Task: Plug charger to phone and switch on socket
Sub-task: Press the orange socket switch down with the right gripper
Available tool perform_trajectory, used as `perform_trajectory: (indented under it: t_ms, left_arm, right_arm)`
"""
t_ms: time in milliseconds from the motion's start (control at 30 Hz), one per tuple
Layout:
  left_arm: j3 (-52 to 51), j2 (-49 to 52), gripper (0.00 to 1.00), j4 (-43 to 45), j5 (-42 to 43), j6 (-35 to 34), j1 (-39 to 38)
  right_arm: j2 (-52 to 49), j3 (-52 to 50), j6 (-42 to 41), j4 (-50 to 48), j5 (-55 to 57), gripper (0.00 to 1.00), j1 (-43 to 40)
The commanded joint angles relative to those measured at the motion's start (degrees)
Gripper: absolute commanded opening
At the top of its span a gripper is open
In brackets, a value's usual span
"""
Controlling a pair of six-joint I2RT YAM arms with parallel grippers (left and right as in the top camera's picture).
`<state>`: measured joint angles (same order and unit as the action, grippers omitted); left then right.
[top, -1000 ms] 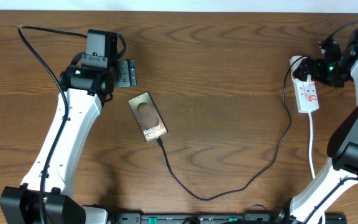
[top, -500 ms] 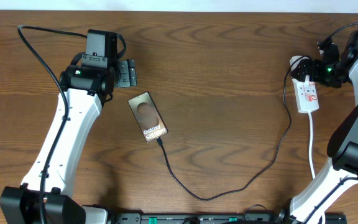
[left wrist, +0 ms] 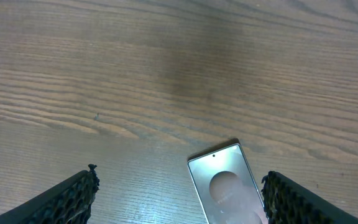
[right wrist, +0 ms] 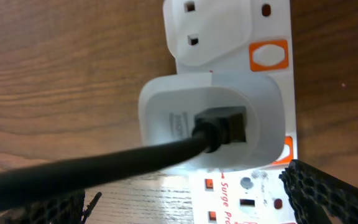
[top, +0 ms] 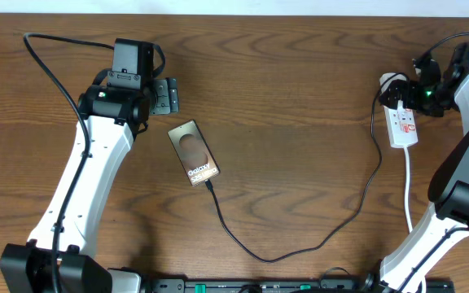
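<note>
The bronze-brown phone (top: 194, 152) lies flat left of the table's middle, and its far end shows in the left wrist view (left wrist: 225, 186). The thin black charger (top: 316, 240) runs from the phone's near end in a loop across the table up to the white socket (top: 403, 126) at the right. My left gripper (top: 166, 96) hovers just beyond the phone, open (left wrist: 179, 205), with the phone's end low between its fingertips. My right gripper (top: 401, 96) is open (right wrist: 185, 205) over the socket's far end (right wrist: 278, 112). There the charger's cable (right wrist: 104, 165) enters a white adapter (right wrist: 210, 124).
Orange switches (right wrist: 268, 55) sit along the socket's edge beside the adapter. The socket's white cord (top: 408, 187) trails toward the near edge by the right arm. The left arm's black lead (top: 51, 69) loops at the far left.
The right wrist has sunk slightly above the socket. The left arm, the phone and the charger have not moved.
</note>
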<state>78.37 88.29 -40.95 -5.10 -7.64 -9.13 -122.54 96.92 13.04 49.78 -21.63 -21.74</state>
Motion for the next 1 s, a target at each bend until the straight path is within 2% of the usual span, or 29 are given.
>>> perform_trajectory:
  t_ms: [0, 400, 633, 967]
  left_arm:
    - [0.57, -0.11, 0.87, -0.15, -1.18, 0.31, 0.04]
    - [0.57, -0.11, 0.86, -0.15, -1.18, 0.31, 0.04]
    - [0.57, -0.11, 0.86, -0.15, -1.18, 0.31, 0.04]
    - [0.57, -0.11, 0.86, -0.15, -1.18, 0.31, 0.04]
  right_arm:
    - [-0.39, -0.42, -0.24, -0.39, -3.39, 0.99, 0.09]
    - [-0.44, -4.31, -1.88, -2.95, -3.74, 0.99, 0.09]
    - [-0.44, -4.87, -1.86, -4.17, -10.03, 0.99, 0.09]
    - [-0.35, -4.04, -1.81, -3.45, -1.01, 0.99, -0.04]
